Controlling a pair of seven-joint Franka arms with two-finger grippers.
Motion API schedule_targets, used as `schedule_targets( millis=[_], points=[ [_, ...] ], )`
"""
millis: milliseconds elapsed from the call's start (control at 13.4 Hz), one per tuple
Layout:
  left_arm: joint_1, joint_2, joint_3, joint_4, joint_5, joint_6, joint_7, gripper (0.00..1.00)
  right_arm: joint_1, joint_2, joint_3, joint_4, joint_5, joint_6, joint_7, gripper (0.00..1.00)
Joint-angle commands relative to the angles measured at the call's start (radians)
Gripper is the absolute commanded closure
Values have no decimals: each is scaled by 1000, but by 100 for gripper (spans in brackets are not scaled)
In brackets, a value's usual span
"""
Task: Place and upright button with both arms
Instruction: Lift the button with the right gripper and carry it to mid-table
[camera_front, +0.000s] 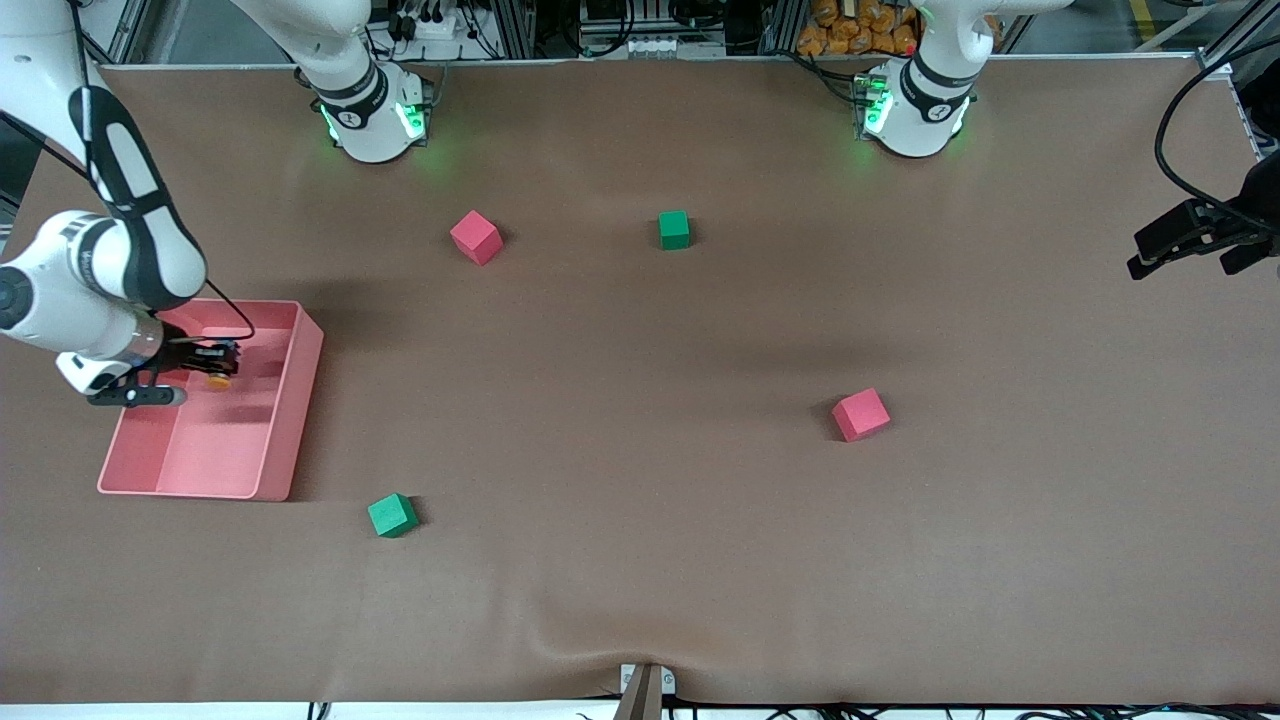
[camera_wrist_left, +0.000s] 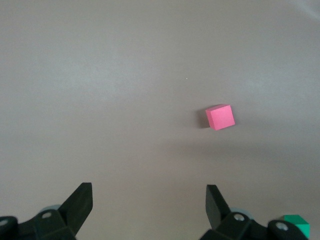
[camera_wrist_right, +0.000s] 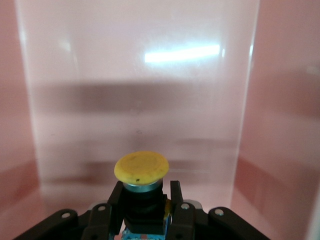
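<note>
The button (camera_wrist_right: 141, 172), black body with a round orange-yellow cap, is gripped by its body between the fingers of my right gripper (camera_wrist_right: 146, 194). In the front view the right gripper (camera_front: 213, 362) is inside the pink tray (camera_front: 295, 400) at the right arm's end of the table, and the button's cap (camera_front: 218, 381) shows just beneath it. My left gripper (camera_front: 1180, 267) hangs open and empty over the left arm's end of the table. In the left wrist view its fingers (camera_wrist_left: 80, 200) stand wide apart over bare table.
Two red cubes (camera_front: 476, 237) (camera_front: 860, 414) and two green cubes (camera_front: 674, 229) (camera_front: 392, 515) lie on the brown table. The left wrist view shows a red cube (camera_wrist_left: 220, 117) and a green cube (camera_wrist_left: 296, 223). The tray's walls (camera_wrist_right: 250, 100) surround the right gripper.
</note>
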Motion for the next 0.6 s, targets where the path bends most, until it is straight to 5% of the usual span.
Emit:
schedule_targets(
  millis=[0, 224, 522],
  points=[
    [4, 8, -3, 16, 21, -14, 17, 0, 41, -22, 7, 139, -21, -212, 6, 87],
    [4, 8, -3, 17, 21, -14, 17, 0, 145, -20, 10, 266, -18, -404, 14, 86],
    [4, 9, -3, 16, 21, -14, 16, 0, 362, -16, 10, 334, -2, -423, 34, 85]
  ],
)
